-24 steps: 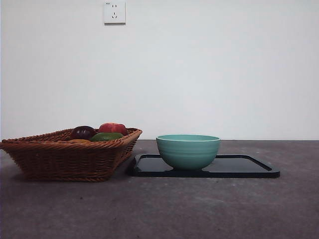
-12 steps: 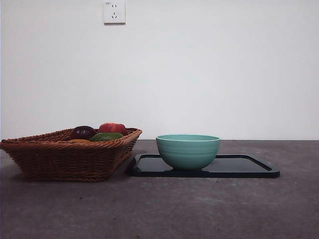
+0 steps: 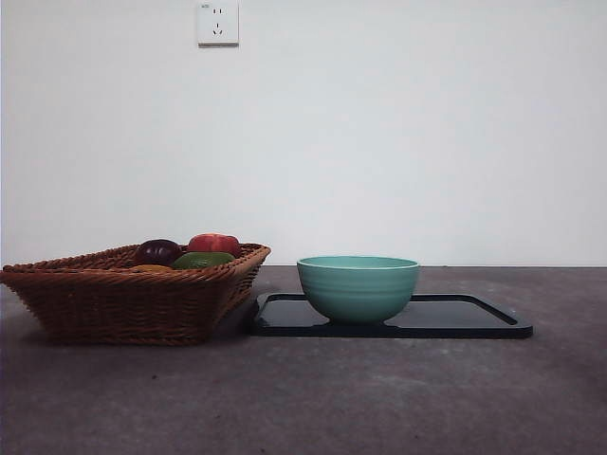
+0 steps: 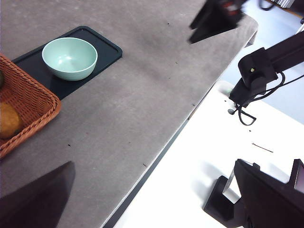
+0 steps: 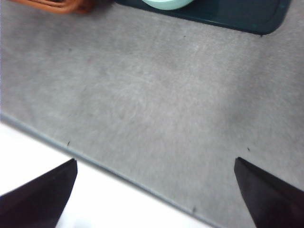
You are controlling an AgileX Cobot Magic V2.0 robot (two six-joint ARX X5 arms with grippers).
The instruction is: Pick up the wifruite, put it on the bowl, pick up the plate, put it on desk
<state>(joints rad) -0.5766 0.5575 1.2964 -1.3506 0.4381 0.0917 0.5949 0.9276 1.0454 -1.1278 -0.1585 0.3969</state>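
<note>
At the left of the front view a brown wicker basket (image 3: 133, 294) sits on the desk (image 3: 313, 398), holding a dark purple fruit (image 3: 157, 252), a red fruit (image 3: 214, 244) and a green fruit (image 3: 202, 260). The wifruite (image 3: 150, 269) shows there only as a thin orange-brown sliver just over the basket's rim, in front of the purple fruit; the left wrist view shows it more fully as a dull orange-brown oval lying inside the basket.

Right of the basket, near the frame's centre, the teal bowl (image 3: 358, 287) stands upright on a dark rectangular plate (image 3: 474, 320) — toward the plate's left end, with bare plate stretching off to the right. The plate's left edge lies just beside the basket's corner. A white wall socket (image 3: 217, 23) sits at the upper left of the frame.

Neither arm enters the front view. The left pincer (image 4: 156, 204) hangs above the desk's near edge with its jaws spread wide, holding nothing. The right pincer (image 5: 156, 199) is likewise over the desk's edge — jaws wide apart and empty.
</note>
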